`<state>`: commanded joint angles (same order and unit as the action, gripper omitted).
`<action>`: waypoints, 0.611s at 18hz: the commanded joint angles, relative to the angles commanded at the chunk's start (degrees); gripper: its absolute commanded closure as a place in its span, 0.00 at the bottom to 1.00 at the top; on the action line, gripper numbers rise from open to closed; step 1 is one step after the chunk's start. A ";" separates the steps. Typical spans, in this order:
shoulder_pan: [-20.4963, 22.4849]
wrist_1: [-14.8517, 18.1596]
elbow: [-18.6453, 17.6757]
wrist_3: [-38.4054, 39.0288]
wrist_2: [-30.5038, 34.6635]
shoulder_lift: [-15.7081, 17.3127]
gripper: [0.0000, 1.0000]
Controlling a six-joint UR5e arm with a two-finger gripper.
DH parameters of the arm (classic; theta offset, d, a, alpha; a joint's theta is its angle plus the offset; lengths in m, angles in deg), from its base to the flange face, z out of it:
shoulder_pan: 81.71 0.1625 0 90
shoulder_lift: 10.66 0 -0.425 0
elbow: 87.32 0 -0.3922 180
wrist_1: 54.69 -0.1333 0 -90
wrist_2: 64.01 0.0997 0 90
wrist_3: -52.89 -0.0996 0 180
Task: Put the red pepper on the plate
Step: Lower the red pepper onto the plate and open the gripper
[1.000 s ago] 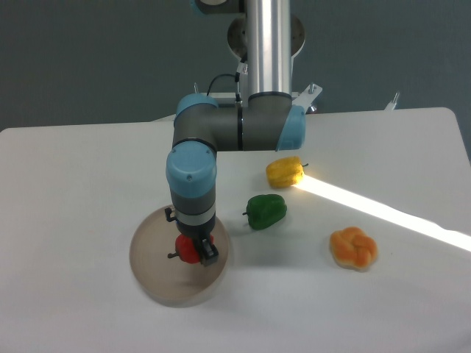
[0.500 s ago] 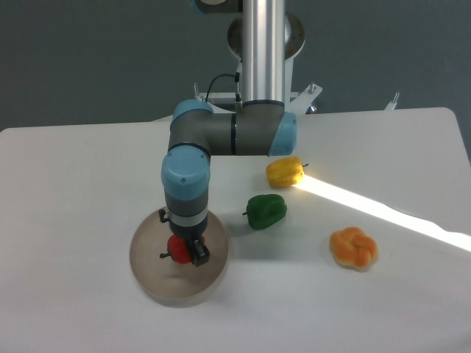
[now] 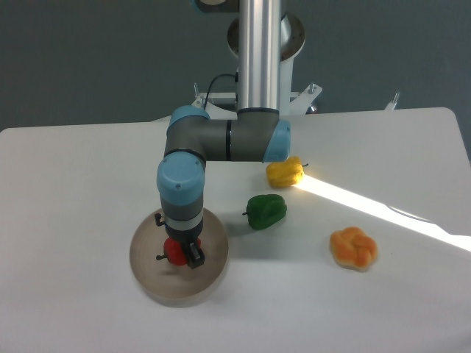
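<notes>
The red pepper (image 3: pixel 173 251) is small and glossy, with a dark stem pointing left. My gripper (image 3: pixel 184 254) is shut on it and holds it over the middle of the plate (image 3: pixel 151 276), a round beige-grey disc at the front left of the table. Whether the pepper touches the plate I cannot tell. The wrist hides the pepper's top.
A green pepper (image 3: pixel 266 211) lies right of the plate. A yellow pepper (image 3: pixel 285 171) lies behind it, next to the arm's elbow. An orange lobed pepper (image 3: pixel 353 248) lies at the right. A bright strip of light crosses the white table (image 3: pixel 73 184).
My gripper has moved left and down with the red pepper, from the plate's right part toward its middle. The other peppers have not moved.
</notes>
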<state>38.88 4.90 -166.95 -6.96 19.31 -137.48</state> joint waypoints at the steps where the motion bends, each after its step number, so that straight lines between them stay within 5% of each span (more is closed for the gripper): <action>1: 0.00 0.00 0.00 0.00 0.00 -0.17 0.44; 11: -0.35 0.00 -0.09 -0.09 0.00 -0.70 0.43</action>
<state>38.53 4.90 -167.04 -7.05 19.31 -138.19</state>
